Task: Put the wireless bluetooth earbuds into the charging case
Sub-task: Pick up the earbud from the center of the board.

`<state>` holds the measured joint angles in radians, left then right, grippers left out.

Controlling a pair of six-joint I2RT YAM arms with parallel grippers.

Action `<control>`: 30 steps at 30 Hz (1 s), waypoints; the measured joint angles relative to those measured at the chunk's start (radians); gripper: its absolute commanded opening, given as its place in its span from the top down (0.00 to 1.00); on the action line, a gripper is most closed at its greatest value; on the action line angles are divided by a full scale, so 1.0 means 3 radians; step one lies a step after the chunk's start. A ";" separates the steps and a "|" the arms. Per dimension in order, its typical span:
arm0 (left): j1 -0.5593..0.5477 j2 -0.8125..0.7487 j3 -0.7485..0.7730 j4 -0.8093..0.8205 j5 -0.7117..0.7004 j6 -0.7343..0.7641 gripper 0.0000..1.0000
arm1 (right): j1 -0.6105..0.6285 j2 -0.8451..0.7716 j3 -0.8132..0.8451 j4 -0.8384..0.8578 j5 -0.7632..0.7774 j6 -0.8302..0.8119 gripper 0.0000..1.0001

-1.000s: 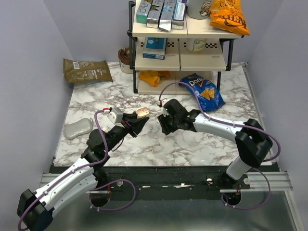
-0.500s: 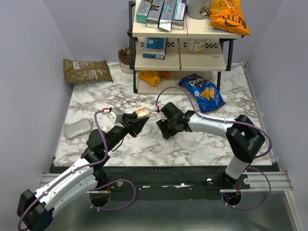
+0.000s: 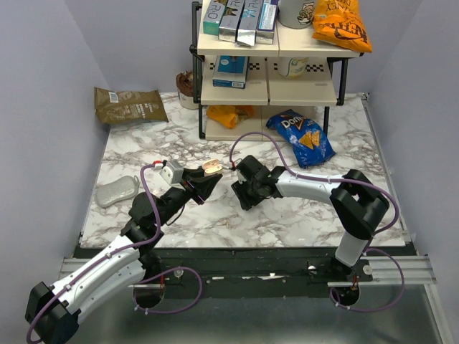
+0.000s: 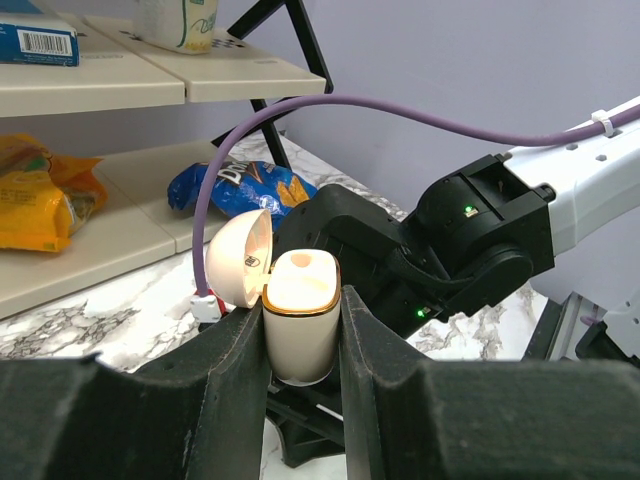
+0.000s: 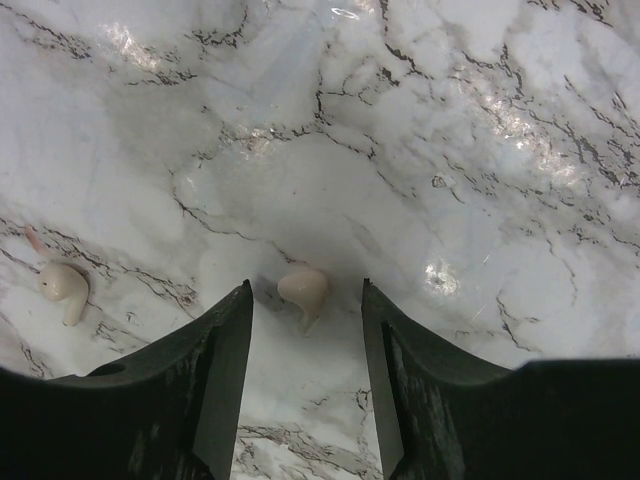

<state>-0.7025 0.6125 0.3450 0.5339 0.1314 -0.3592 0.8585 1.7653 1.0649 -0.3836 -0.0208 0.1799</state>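
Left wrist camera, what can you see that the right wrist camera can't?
Only the left wrist view shows the charging case, its lid open, clamped upright in the left gripper. It also shows the shelf, the blue chip bag and the right arm. Only the right wrist view shows a cream earbud between the open fingers of the right gripper, and a second earbud at the left of the picture. Both show the marble table.

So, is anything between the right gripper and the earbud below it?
Nothing visible. The earbud lies on bare table between the open fingers of the right gripper; a second earbud lies apart to one side. The left gripper holds the case, lid open.
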 measured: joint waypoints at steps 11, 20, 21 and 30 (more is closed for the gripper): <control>0.0000 -0.0023 0.0000 -0.0003 -0.0003 0.0000 1.00 | -0.0001 0.0050 0.0053 0.0000 0.0017 0.0070 0.52; 0.0000 -0.0025 0.0000 -0.0003 -0.0005 0.0000 1.00 | -0.0001 0.0081 0.0081 0.0022 0.0053 0.0122 0.66; 0.0000 -0.0025 0.0000 -0.0003 -0.0006 0.0000 1.00 | -0.0001 0.0083 0.0081 0.0027 0.0055 0.0127 0.67; -0.0001 -0.0025 0.0000 -0.0003 -0.0011 -0.0001 1.00 | 0.0000 0.0080 0.0055 0.0079 0.0064 0.0184 0.77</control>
<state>-0.7029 0.6048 0.3450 0.5331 0.1280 -0.3595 0.8585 1.7893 1.0813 -0.3599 -0.0017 0.2352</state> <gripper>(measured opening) 0.366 0.290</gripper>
